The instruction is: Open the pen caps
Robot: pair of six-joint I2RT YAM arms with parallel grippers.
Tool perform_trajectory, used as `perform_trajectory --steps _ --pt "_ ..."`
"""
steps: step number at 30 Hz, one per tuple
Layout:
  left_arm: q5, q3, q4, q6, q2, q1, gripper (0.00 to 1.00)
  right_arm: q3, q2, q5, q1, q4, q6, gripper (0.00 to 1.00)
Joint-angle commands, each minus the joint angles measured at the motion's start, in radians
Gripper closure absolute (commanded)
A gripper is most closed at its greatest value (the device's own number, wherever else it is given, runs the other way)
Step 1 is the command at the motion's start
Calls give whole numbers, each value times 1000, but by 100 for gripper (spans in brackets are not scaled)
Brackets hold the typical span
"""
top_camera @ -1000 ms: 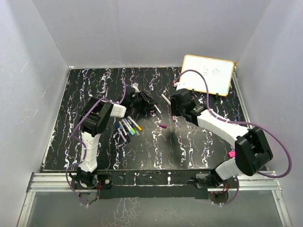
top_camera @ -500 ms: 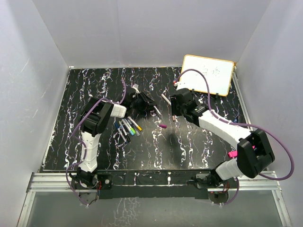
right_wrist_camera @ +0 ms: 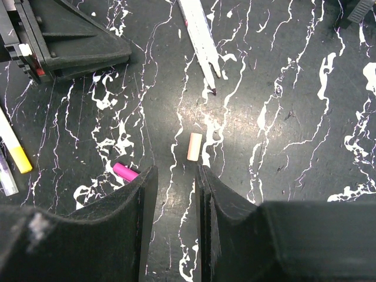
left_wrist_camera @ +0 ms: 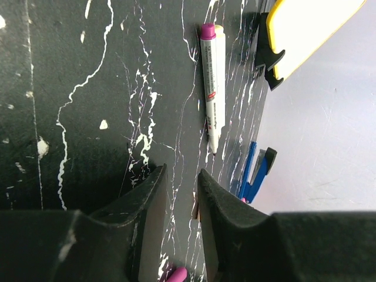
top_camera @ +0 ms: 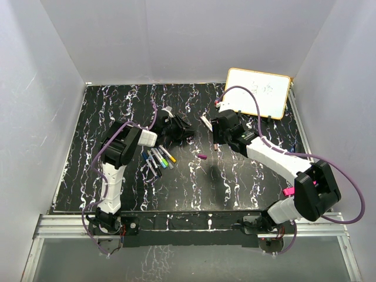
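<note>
A black desk (top_camera: 117, 106) veined with white, closed in by pale walls (top_camera: 188, 35), carries a yellow-framed whiteboard (top_camera: 258, 93) propped on black feet in its far right corner, and a blue clip (left_wrist_camera: 254, 170) lies at the desk's edge against a wall, near that whiteboard.

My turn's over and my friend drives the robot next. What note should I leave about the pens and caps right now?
Left gripper: slightly open, empty.
Right gripper: slightly open, empty, facing a loose peach cap.
Done: two pens lie uncapped; a pink cap lies loose near them.
Left: the cluster of pens looks still capped, so open those.
</note>
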Motion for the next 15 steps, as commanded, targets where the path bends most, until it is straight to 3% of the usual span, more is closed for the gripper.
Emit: perform_trajectory --steps 1,8,11,14,15 --pt "-11 -8 -3 1 -34 -7 72 24 -29 -6 -5 35 -1 69" --pt "-23 -75 83 9 -172 -3 68 23 -11 -40 -6 46 -16 69" --pt "-53 -104 65 70 -299 3 63 24 9 -94 -5 60 -31 64" --pt "-119 -139 5 159 -439 8 49 32 44 -166 -2 73 -52 61" --pt "-154 -151 -21 182 -483 10 36 36 58 -189 2 80 -58 60"
